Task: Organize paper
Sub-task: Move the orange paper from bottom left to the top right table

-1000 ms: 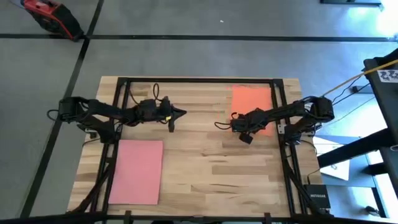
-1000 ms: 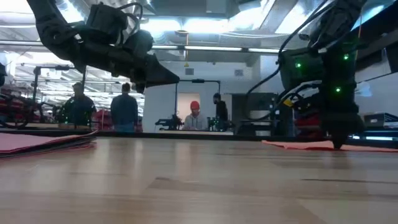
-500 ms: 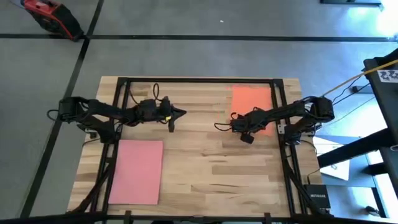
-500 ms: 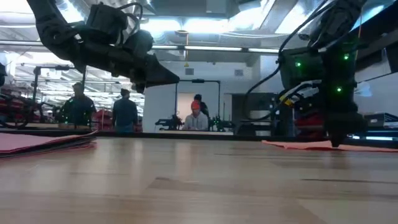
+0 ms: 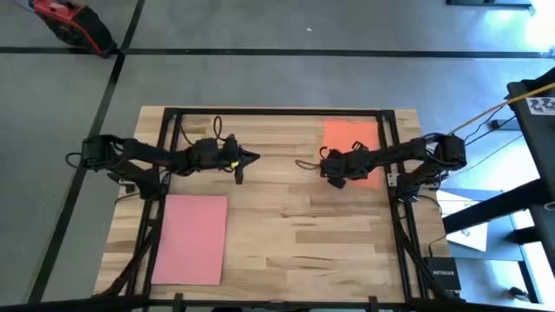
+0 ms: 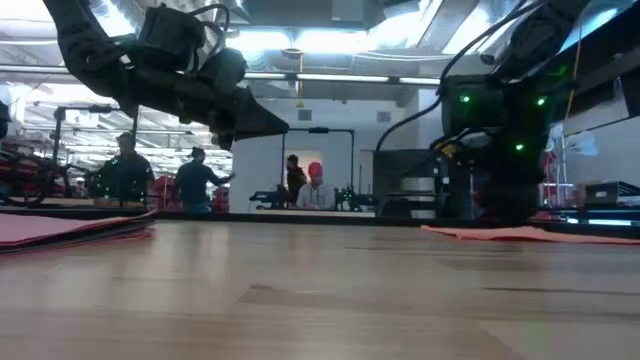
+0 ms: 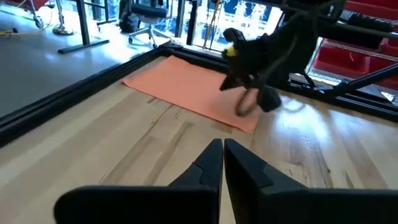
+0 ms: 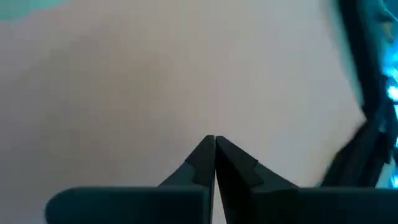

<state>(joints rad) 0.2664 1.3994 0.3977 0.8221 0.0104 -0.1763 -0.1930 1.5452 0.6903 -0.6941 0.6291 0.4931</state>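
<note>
— So, where's the paper rn?

— Two spots. Orange sheet (image 5: 351,152) lies flat at the far right of the wooden table (image 5: 286,234), pink sheet (image 5: 191,238) flat at the near left, well apart.

— And the arms?

— Right gripper (image 5: 333,180) sits at the orange sheet's near-left corner, tip raised in the air above the sheet. Its wrist cam shows the fingers (image 8: 205,158) pressed together, nothing visible btwn them.

— Left one?

— Left gripper (image 5: 240,178) hangs over bare wood, left of center, above the table w/ fingers (image 7: 211,163) closed tight, empty. From its wrist view the orange sheet and the other arm are across the table.

— Anyone around?

— People (image 6: 200,180) standing in the room bkgd, one seated w/ a red cap (image 6: 315,168).
</note>
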